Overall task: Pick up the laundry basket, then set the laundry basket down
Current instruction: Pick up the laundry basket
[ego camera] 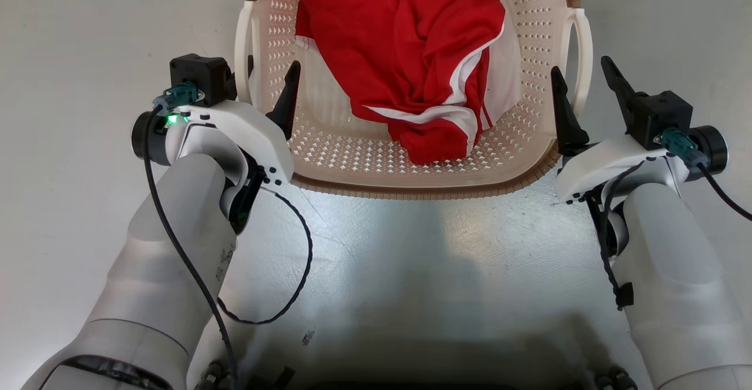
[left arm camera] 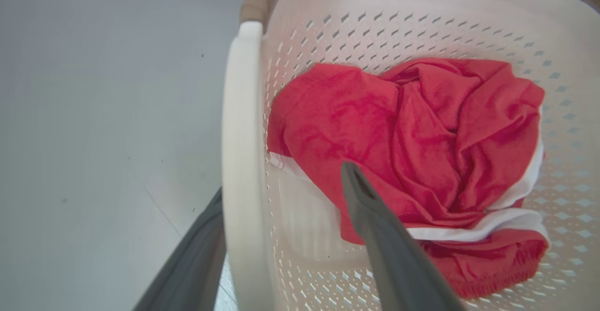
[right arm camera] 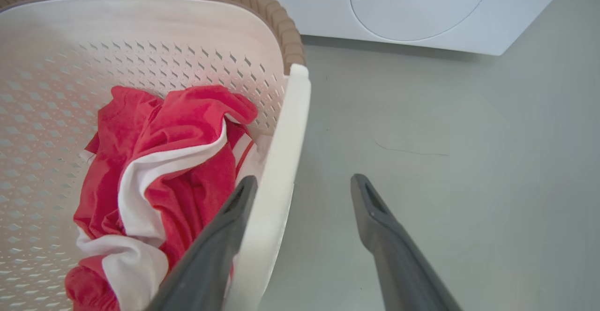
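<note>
Left forearm: the pale grey left forearm (ego camera: 170,249) rose from the lower left, with a black cable (ego camera: 296,272) looping off it above the floor.
Left gripper: the left gripper (ego camera: 271,70) (left arm camera: 281,180) was released, jaws wide apart. One dark finger stood inside the basket wall and the other outside it, with the left handle between them. Contact with the handle could not be determined.
Left handle: the white plastic loop handle on the basket's left side (ego camera: 244,43) (left arm camera: 241,137) stood upright.
Task item: the cream perforated plastic laundry basket with a brown woven-look rim (ego camera: 411,189) (left arm camera: 398,25) (right arm camera: 140,25) sat on the glossy pale grey floor (ego camera: 411,249), directly ahead of the robot and between the two grippers.
Contents: a crumpled red fabric garment with white trim (ego camera: 405,43) (left arm camera: 398,128) (right arm camera: 187,123) lay inside the basket, heaped toward its far and right parts.
Right handle: the matching white loop handle on the right side (ego camera: 581,49) (right arm camera: 286,161) stood upright.
Right gripper: the right gripper (ego camera: 580,66) (right arm camera: 304,179) was likewise released, jaws spread. Its inner finger was within the basket close against the handle, and its outer finger was over bare floor, apart from the handle.
Background: a large white washing machine with a round door (right arm camera: 422,2) stood on the floor beyond the basket.
</note>
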Tool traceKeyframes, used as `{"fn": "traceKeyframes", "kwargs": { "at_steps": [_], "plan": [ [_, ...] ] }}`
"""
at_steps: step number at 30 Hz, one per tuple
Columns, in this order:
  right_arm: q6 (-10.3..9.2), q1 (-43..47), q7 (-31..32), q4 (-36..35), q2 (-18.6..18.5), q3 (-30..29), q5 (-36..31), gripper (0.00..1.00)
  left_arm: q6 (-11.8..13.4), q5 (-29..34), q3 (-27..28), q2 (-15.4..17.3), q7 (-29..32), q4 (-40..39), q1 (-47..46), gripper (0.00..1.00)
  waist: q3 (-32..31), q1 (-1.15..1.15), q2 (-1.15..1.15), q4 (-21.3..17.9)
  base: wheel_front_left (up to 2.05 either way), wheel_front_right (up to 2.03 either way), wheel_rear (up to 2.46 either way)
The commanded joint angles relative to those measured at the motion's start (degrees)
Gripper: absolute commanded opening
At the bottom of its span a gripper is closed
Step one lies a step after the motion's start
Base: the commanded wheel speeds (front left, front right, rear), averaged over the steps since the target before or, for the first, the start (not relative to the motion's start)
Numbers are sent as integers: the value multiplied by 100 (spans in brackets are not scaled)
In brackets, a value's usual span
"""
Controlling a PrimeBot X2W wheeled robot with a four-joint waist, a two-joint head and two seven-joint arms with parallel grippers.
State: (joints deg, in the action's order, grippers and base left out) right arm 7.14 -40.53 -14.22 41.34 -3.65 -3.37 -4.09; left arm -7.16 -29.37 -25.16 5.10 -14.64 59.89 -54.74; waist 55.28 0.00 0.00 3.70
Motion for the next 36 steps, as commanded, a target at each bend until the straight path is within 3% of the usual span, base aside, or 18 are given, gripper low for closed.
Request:
{"fn": "traceKeyframes", "kwargs": {
  "at_steps": [1, 16, 17, 18, 19, 36],
  "plan": [
    [35, 131, -78, -95, 78, 131, 26, 100, -33, -64, 80, 182, -36, -17, 33, 100, 4, 0, 0, -4, 0, 0, 0],
    [35, 125, -78, -61, 78, 174, 59, 98, -33, 5, 75, 236, -36, -27, 3, 100, 19, 0, 0, 23, 0, 0, 0],
    [35, 126, -78, 0, 78, 198, 104, 0, -33, 18, 68, 230, -36, -18, 13, 71, 14, 0, 0, 29, 0, 0, 0],
    [35, 121, -78, 88, 78, 224, 132, 0, -33, 18, 67, 225, -36, -1, 23, 31, 6, 0, 0, 29, 0, 0, 0],
    [35, 102, -78, 150, 78, 229, 142, 0, -33, 13, 66, 221, -36, 13, 30, 0, 1, 0, 0, 24, 0, 0, 0],
    [35, 9, -78, 858, 78, 557, 494, 0, -33, 12, 60, 244, -36, 169, 171, 0, -304, 0, 0, -177, 0, 0, 0]
  ]
}}
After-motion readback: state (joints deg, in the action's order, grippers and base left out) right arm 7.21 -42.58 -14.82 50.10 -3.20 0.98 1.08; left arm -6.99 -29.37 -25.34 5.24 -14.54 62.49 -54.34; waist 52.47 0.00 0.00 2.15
